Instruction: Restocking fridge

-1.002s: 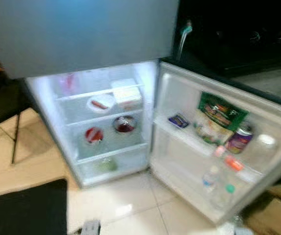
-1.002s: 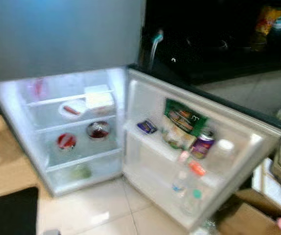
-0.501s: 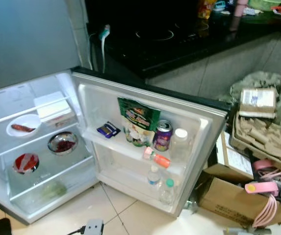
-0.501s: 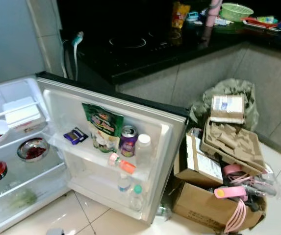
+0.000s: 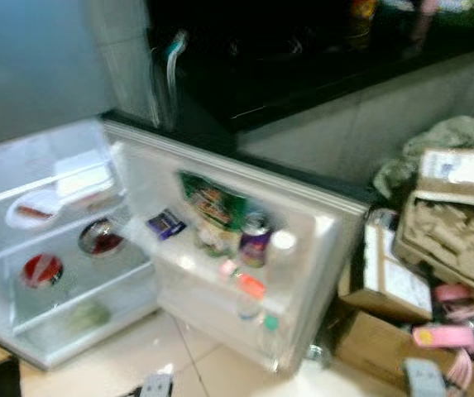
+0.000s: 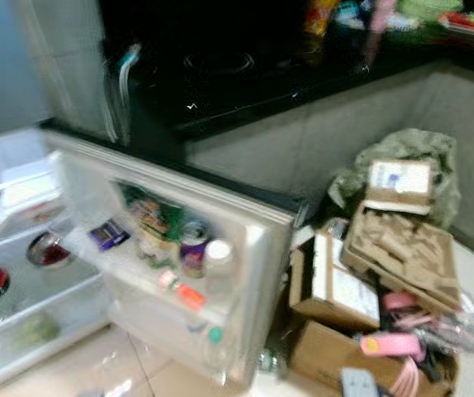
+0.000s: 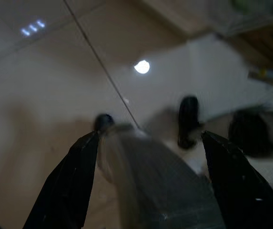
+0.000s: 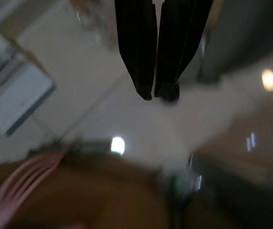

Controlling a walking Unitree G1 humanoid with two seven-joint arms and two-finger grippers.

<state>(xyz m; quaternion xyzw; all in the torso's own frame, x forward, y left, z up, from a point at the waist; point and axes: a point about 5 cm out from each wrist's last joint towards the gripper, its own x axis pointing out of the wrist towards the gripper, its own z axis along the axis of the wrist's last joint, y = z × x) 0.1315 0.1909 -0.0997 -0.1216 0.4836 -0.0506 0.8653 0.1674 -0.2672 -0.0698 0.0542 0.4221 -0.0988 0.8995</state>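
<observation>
The fridge (image 5: 55,145) stands open at the left, lit inside, with bowls of food (image 5: 100,237) on its glass shelves. Its door (image 5: 327,248) swings out toward me and carries a green packet (image 5: 212,203), a purple can (image 5: 253,244), a white-capped bottle (image 5: 282,248) and small bottles lower down. In the left wrist view my left gripper (image 7: 150,136) hangs over the tiled floor with nothing between its spread fingers. My right gripper (image 8: 157,95) hangs shut with nothing in it.
Cardboard boxes (image 5: 377,343), egg trays (image 5: 447,244) and pink items (image 5: 443,335) are piled on the floor right of the fridge door. A black counter (image 6: 245,78) runs behind it. Pale tiled floor (image 5: 121,364) lies in front of the fridge.
The head view has swung right from the fridge interior to the door and the boxes, and is blurred now. Nothing in the fridge has moved.
</observation>
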